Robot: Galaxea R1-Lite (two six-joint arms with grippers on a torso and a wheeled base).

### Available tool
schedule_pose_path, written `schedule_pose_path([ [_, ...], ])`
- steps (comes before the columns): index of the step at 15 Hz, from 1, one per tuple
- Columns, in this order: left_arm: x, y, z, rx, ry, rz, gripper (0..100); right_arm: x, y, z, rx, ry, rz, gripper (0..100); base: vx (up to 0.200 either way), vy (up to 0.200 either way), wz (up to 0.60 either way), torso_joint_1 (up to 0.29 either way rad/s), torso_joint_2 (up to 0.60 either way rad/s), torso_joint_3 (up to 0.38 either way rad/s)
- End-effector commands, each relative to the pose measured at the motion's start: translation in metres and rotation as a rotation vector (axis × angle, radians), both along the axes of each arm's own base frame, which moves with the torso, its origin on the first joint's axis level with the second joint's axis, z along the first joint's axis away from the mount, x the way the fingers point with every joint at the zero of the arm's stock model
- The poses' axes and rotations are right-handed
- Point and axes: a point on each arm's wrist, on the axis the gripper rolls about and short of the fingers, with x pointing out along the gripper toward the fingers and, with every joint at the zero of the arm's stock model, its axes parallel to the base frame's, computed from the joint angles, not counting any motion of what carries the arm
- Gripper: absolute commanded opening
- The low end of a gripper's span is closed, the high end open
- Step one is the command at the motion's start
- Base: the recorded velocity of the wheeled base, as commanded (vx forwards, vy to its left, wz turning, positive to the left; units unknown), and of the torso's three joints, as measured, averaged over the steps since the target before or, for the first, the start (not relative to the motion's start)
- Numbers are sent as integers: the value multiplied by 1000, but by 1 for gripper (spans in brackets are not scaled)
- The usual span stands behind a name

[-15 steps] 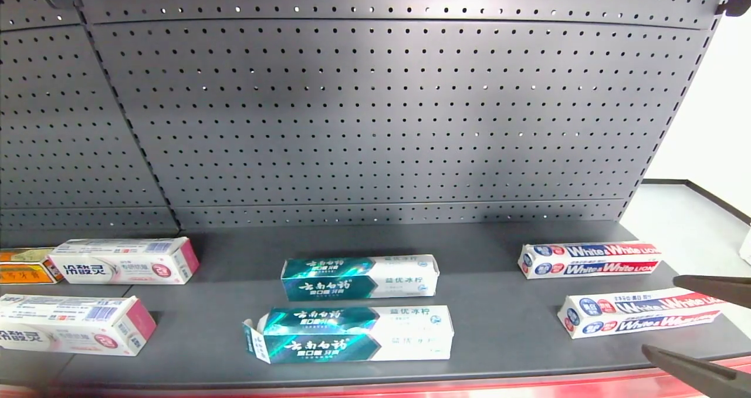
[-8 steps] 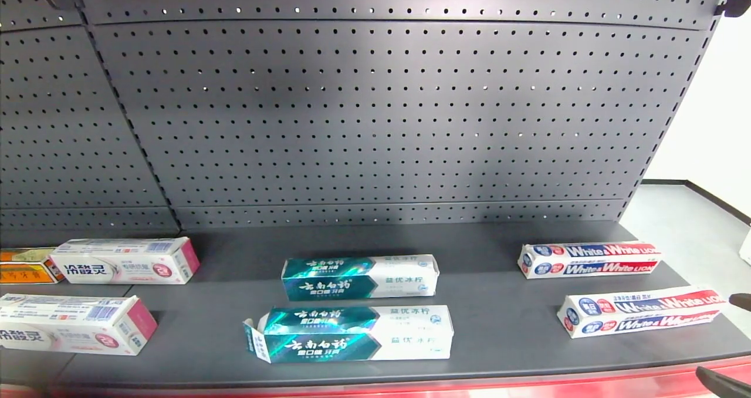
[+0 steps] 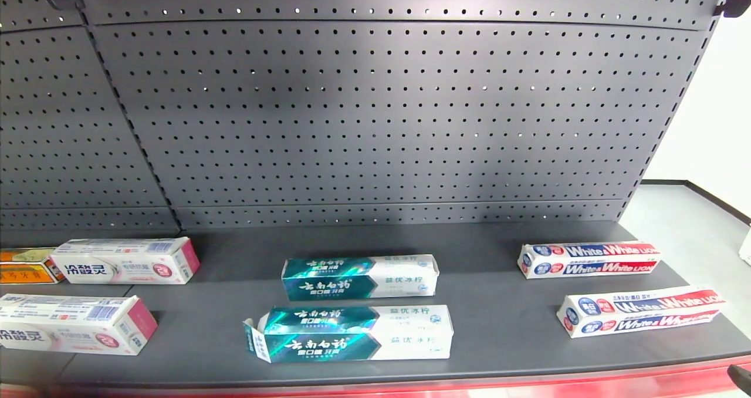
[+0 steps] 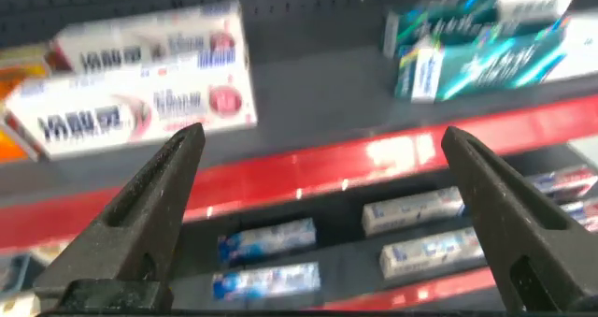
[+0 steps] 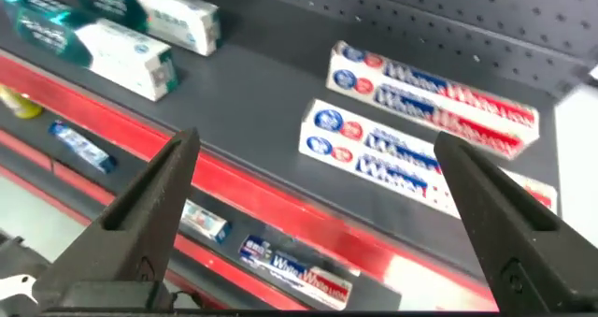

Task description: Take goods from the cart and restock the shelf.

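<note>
Left gripper [image 4: 322, 135] spread wide and empty, just off the red lip [image 4: 308, 163] of the shelf [image 3: 499, 327], facing the pink boxes [image 4: 140, 102]; right gripper [image 5: 318, 139] likewise wide and empty, off the same lip, facing the blue-red boxes [image 5: 392, 158]. Six boxes laid flat in three pairs, each pair one behind the other, long axes running side to side along the lip: pink at the robot's left, teal boxes [image 3: 358, 333] mid-shelf, blue-red at the right; an orange box [image 3: 26, 266] just beside the rear pink one. Front teal one with an end flap sprung open. Probably next: fetch from the cart, then lay the new box parallel to its kind, left arm nearer pink, right nearer blue-red, teal about equal. Print on every face, left unread; told apart by colour alone
</note>
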Motion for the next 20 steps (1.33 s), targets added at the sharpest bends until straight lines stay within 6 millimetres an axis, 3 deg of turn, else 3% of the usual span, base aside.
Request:
schedule_pose_path([
  [1, -2, 0, -3, 6, -9, 18, 100, -6, -2, -1, 0, -4, -15, 100, 0, 0, 0, 0, 0, 0],
  [3, 0, 2, -12, 15, 36, 79, 100, -2, 0, -4, -44, 47, 14, 100, 0, 0, 0, 0, 0, 0],
  [7, 9, 1, -40, 31, 118, 82, 100, 26, 18, -11, -177, 137, 169, 100, 0, 0, 0, 0, 0, 0],
  [11, 15, 1, -43, 7, 29, 85, 100, 72, 57, -23, -239, 199, 276, 100, 0, 0, 0, 0, 0, 0],
  [18, 15, 1, -43, 5, 27, 93, 100, 102, 110, -32, -346, 279, 372, 100, 0, 0, 0, 0, 0, 0],
  [20, 15, 1, -43, 5, 27, 93, 100, 101, 109, -30, -343, 270, 367, 100, 0, 0, 0, 0, 0, 0],
])
